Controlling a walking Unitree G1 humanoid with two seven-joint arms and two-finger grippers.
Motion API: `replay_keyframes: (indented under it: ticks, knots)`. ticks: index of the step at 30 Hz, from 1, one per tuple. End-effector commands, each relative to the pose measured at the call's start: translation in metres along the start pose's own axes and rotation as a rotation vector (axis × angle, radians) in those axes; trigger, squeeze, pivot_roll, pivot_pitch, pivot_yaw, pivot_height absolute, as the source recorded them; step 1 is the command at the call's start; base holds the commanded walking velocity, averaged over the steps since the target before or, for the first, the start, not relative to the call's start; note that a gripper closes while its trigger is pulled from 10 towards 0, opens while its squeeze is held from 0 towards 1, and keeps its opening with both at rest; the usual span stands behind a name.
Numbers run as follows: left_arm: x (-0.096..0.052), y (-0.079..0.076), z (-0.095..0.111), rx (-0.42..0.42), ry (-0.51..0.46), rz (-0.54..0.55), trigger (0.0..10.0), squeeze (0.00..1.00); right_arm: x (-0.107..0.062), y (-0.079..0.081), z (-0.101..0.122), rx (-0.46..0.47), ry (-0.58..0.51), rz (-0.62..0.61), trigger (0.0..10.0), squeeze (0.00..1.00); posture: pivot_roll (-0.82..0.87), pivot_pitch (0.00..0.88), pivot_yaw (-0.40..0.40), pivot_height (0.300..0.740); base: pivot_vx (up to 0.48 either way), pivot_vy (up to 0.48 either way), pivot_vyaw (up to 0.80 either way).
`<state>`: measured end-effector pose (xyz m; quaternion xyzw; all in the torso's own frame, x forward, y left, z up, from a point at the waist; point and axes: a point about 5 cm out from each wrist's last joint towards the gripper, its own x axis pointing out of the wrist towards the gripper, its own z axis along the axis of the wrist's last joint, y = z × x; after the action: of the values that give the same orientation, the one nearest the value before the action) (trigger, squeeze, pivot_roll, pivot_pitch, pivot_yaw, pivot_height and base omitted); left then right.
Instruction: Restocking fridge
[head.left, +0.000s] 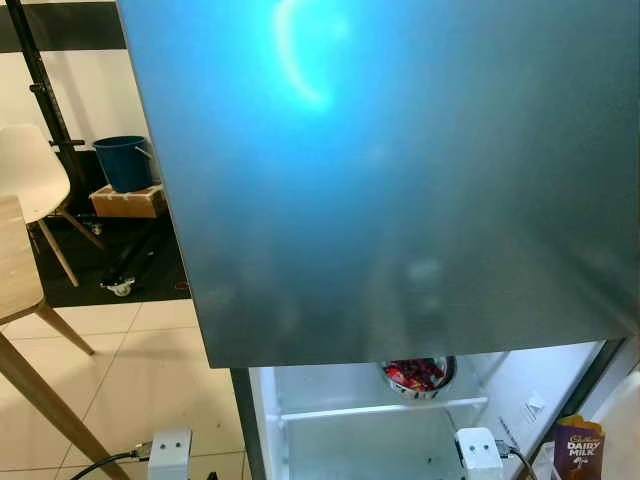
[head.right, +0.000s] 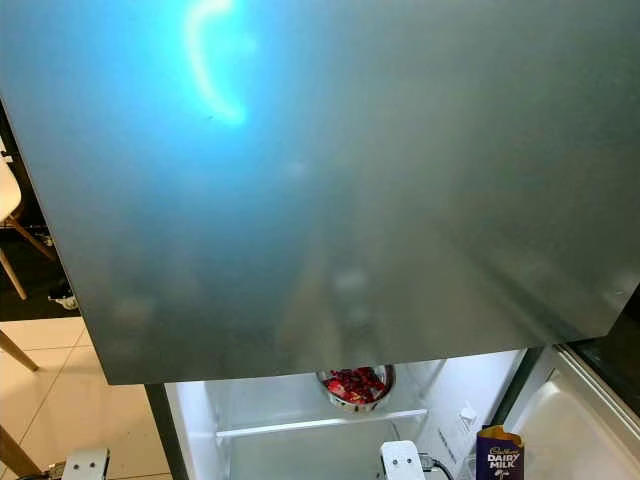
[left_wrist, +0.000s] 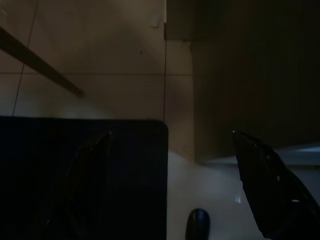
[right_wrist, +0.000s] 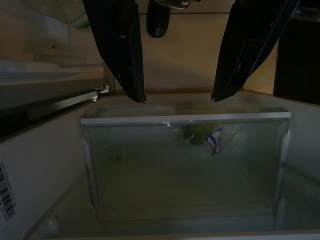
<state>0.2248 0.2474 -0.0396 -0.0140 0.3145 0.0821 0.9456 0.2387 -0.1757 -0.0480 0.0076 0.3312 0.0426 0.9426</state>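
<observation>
The fridge fills the head views: its grey upper door is shut, while the lower compartment below is seen lit and open for loading. On its shelf a steel bowl of red items is kept, and a Dairy Milk pack is stood in the door. The right claw is held open and empty above a clear crisper drawer holding something green; the left claw is spread open over the floor.

Fridge lower compartment open, bowl of red items on shelf
</observation>
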Motion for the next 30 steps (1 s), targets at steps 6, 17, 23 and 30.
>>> replay_keyframes:
  ticks: [6,17,23,30]
  knots:
    - [-0.001,-0.001,-0.004,-0.011,0.018,0.002,10.0,0.00,0.001,0.007,-0.002,0.033,0.013,0.035,10.0,0.00,0.00,0.024,-0.025,0.740,0.000,0.000,0.00]
    - [-0.002,0.019,0.005,0.035,0.015,0.014,10.0,0.00,0.002,0.021,-0.003,0.116,-0.010,0.032,10.0,0.00,0.05,0.046,0.023,0.740,0.000,0.000,0.00]
    - [-0.002,0.016,0.001,0.000,0.024,0.017,10.0,0.00,0.002,0.019,-0.002,0.089,-0.011,0.041,10.0,0.00,0.04,0.055,0.004,0.740,0.000,0.000,0.00]
    - [-0.003,0.005,-0.007,-0.013,0.040,0.000,10.0,0.00,0.002,0.010,0.000,0.021,-0.001,0.013,10.0,0.00,0.02,0.057,-0.012,0.740,0.000,0.000,0.00]
